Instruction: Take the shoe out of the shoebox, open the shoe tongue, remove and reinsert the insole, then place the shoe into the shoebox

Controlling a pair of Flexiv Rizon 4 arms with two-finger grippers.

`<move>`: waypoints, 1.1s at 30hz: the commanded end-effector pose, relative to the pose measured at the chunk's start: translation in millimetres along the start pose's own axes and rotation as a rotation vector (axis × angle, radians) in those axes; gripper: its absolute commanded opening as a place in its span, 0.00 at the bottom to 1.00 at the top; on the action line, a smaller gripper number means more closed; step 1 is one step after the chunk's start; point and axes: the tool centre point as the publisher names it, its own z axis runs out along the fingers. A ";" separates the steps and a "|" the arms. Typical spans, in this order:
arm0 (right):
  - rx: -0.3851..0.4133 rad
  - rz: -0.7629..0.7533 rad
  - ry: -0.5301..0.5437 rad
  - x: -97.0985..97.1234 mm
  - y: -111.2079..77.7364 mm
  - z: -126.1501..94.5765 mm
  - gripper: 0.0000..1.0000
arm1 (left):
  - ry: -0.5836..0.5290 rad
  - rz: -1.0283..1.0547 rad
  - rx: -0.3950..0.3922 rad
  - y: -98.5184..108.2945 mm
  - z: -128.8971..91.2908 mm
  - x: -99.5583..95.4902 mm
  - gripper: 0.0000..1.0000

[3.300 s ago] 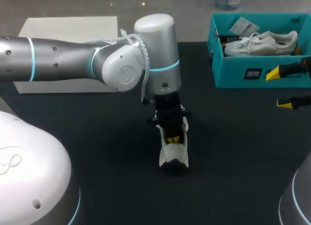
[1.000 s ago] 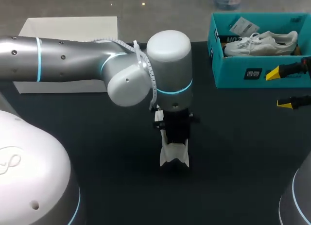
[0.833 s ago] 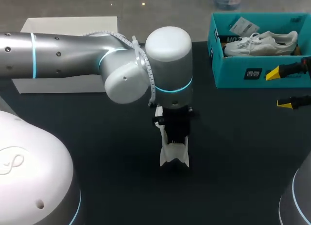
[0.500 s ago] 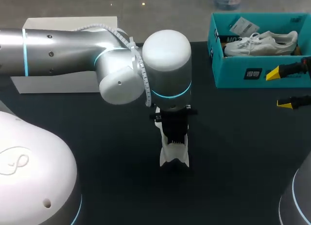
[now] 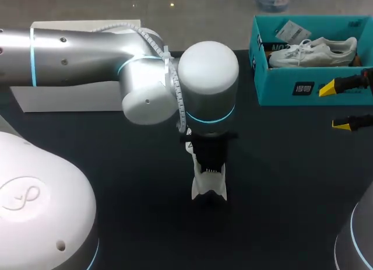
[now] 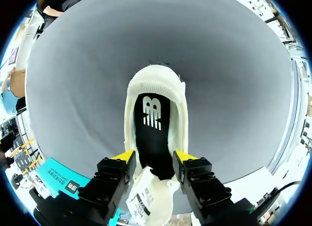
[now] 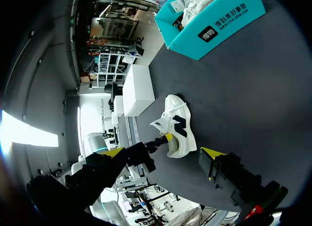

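The white shoe [image 6: 156, 82] stands on its sole on the dark tabletop [image 5: 280, 182], directly under the left tool [image 6: 153, 156], with its heel pointing away from the tool. Its black insole [image 6: 152, 131] lies inside the shoe, just ahead of the tool. The white tongue [image 6: 148, 199] is folded back and rises up into the tool; whether the tool clamps it or merely straddles it, I cannot tell. The right tool [image 5: 337, 107] hovers well apart from the shoe with its fingers spread wide. It is just beside the teal shoebox [image 5: 291, 86], in which a second white shoe [image 5: 315, 51] lies.
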 end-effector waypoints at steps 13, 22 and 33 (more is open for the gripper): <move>-0.001 0.001 -0.002 -0.1 -0.4 0.7 1.00 | 0.032 0.005 0.010 6.1 9.0 -2.1 0.89; -0.001 0.001 -0.002 -0.1 -0.4 0.7 1.00 | 0.053 -0.003 0.015 15.1 9.7 -4.7 1.00; -0.001 0.001 -0.002 -0.1 -0.4 0.7 1.00 | 0.067 -0.021 0.018 29.0 12.3 -8.6 1.00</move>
